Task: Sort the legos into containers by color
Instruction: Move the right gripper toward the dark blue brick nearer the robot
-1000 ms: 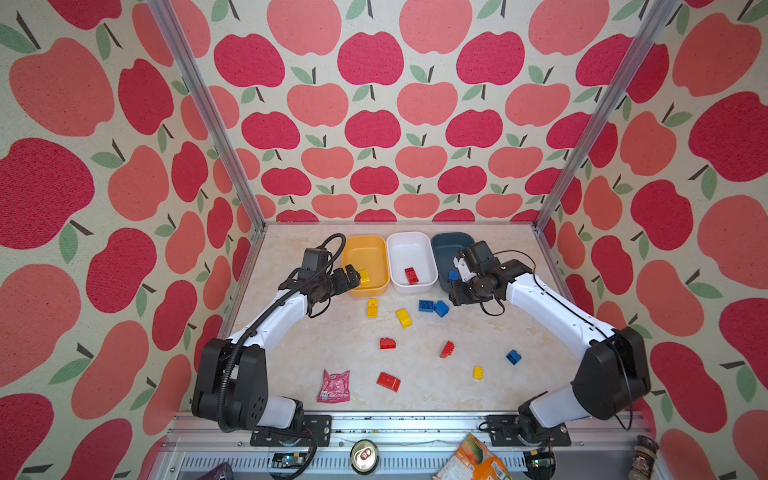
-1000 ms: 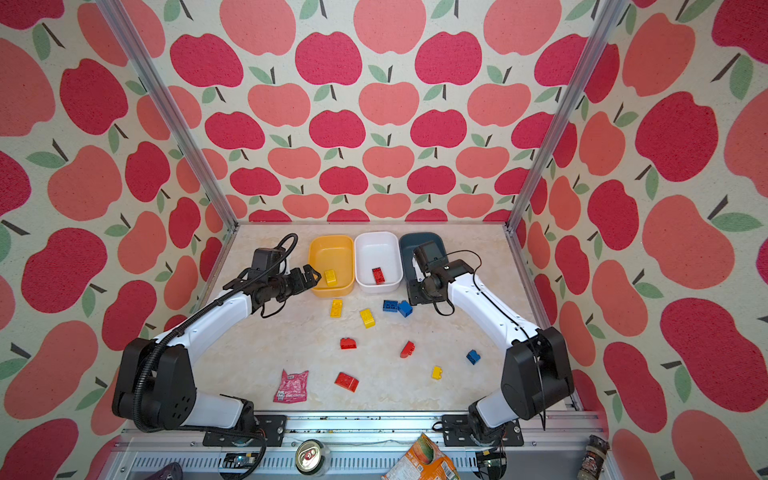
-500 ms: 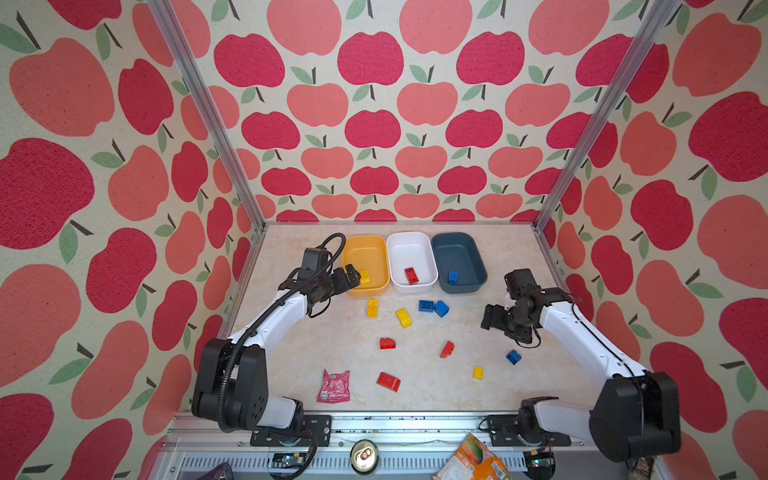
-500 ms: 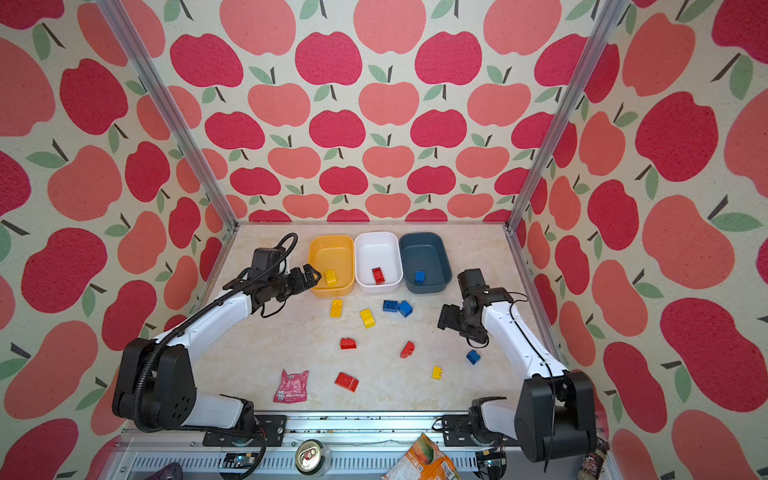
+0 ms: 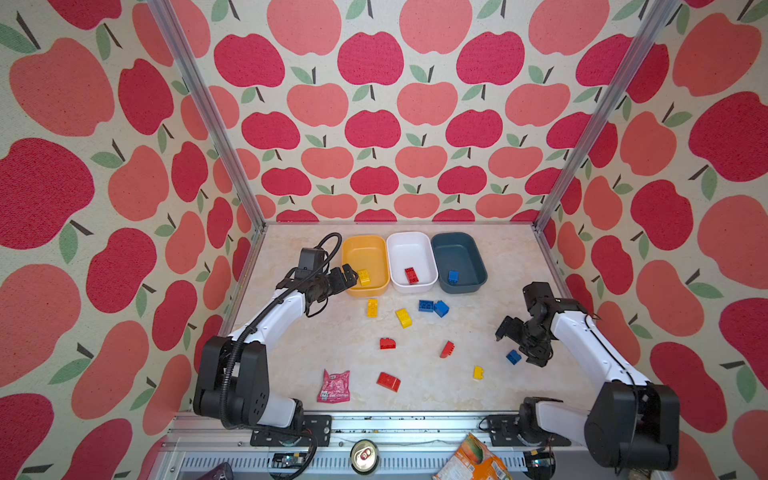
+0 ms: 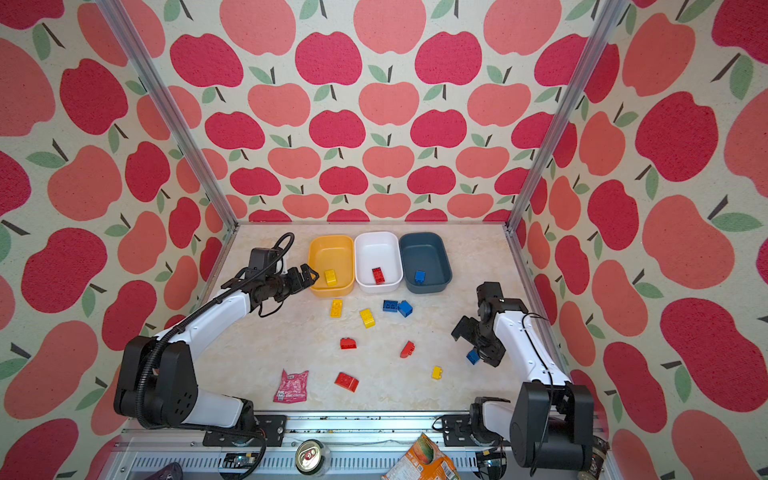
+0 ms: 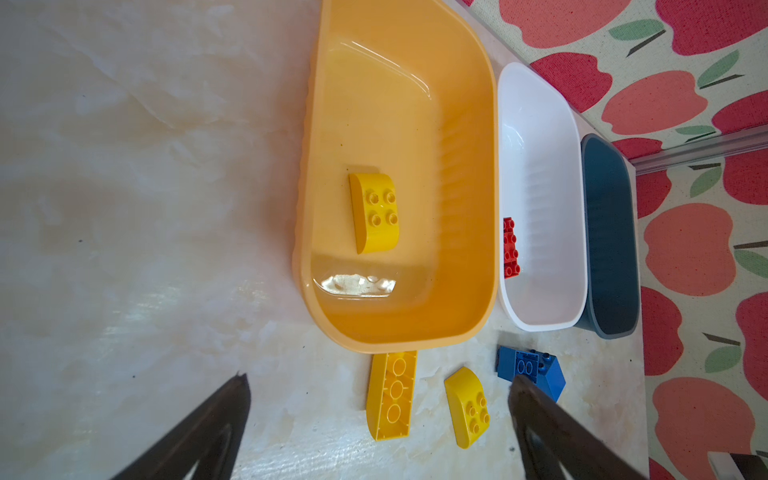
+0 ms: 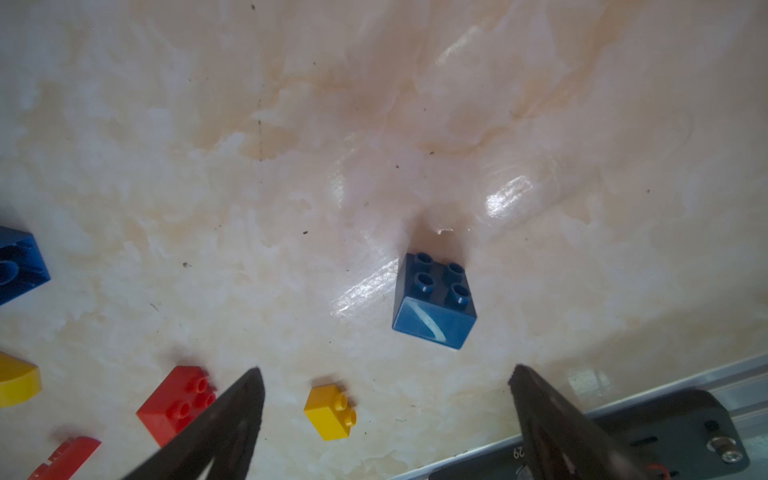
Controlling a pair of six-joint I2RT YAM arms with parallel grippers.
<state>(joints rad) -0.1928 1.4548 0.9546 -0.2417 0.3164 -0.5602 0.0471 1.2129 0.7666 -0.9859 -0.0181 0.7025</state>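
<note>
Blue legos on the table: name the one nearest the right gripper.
The lone blue lego beside the right gripper; the blue pair lies near the dark tub.

Left arm (image 5: 279, 311) stretched forward, right arm (image 5: 582, 345) bent inward, both jaws parted wide.

Saw a crinkled pink foil packet (image 5: 334, 386) lying flat on the marbled tabletop (image 5: 511, 257); noted a drink can (image 5: 364, 456) and an orange snack bag (image 5: 469, 461) beyond the front rail.

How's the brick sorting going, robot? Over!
Left gripper open, empty, by yellow-orange plastic tub. Right gripper open, empty, poised at small blue studded plastic brick. Nothing blocking it.
</note>
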